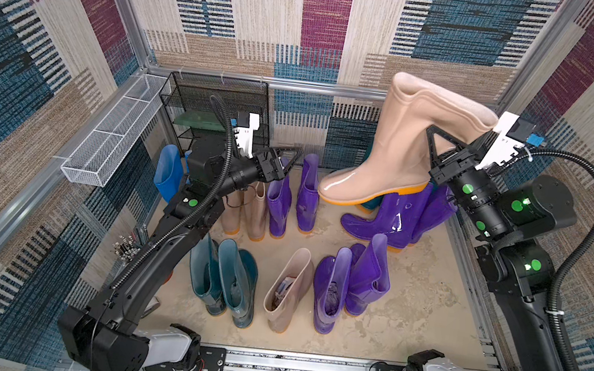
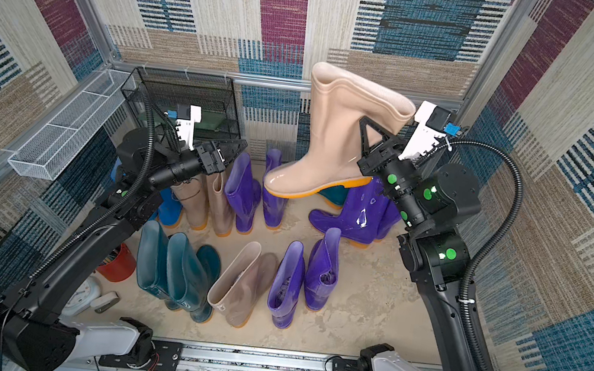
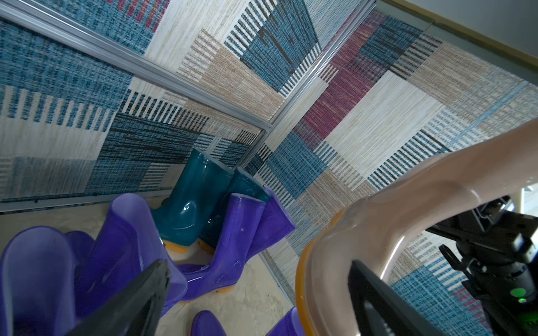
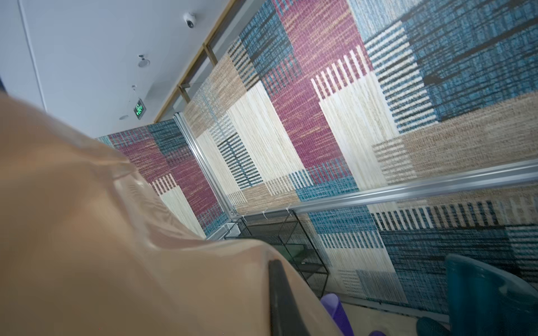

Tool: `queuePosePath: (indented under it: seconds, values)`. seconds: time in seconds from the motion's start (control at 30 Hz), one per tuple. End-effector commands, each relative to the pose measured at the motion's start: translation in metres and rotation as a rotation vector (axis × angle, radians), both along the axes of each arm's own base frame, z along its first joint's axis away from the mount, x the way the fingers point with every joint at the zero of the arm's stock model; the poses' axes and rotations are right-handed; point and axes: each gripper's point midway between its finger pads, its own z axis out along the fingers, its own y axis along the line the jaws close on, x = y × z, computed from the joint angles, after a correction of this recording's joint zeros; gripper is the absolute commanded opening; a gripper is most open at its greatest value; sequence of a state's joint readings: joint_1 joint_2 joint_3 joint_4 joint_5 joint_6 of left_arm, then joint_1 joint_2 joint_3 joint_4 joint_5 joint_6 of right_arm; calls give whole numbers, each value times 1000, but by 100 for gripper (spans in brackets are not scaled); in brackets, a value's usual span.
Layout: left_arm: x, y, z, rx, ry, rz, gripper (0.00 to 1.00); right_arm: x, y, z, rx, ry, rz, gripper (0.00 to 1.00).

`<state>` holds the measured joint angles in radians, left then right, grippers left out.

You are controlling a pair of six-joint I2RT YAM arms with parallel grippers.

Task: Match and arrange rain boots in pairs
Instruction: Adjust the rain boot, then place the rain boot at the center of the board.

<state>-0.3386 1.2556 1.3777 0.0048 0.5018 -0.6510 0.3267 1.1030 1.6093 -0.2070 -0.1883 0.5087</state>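
beige boot (image 1: 402,145) hangs high at 1 o'clock in both top views, right fingers (image 1: 446,138) gripping its shaft, likely to clear the purple boots (image 1: 392,222) beneath; a lone beige boot (image 1: 287,290) stands at 6, bare desk (image 1: 427,309) at 4. left wrist: left fingers (image 3: 145,288) spread, empty. right wrist: shaft close, back wall (image 4: 378,145) near.

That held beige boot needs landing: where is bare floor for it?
For the beige boot, widest bare floor lies between the front purple pair and the right arm. A narrower strip runs along the front rail. Rear purple boots and the left side are crowded.
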Motion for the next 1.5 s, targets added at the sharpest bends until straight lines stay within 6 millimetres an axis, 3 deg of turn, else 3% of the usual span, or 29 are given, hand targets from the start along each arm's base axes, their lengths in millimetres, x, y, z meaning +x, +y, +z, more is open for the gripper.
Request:
queuePosePath:
  seconds: [0.0,0.13,0.3,0.47,0.57,1.07,1.3,1.37,1.47]
  values:
    - [-13,5,-9,93,-17,6,96,-16,-15,24,15,-77,-53,0]
    - [-36,-1,-21,155,10,-71,91,-19,-25,10,-4,-31,-99,0]
    - [-72,-13,-65,425,63,-126,89,-13,-40,-18,-32,57,-171,0]
    - [-110,-25,-105,697,88,-187,89,-11,-77,-35,-53,159,-357,0]
    - [-121,-25,-121,797,112,-186,89,-15,-98,-46,-67,212,-465,0]
    - [-171,-55,-178,791,245,-422,84,-58,-147,-145,-206,448,-693,0]
    - [-186,-72,-192,701,292,-526,67,-58,-141,-205,-250,565,-649,0]
    - [-187,-76,-193,680,295,-538,53,-57,-139,-220,-260,588,-639,0]
    - [-184,-85,-190,639,294,-553,24,-52,-134,-237,-266,605,-619,0]
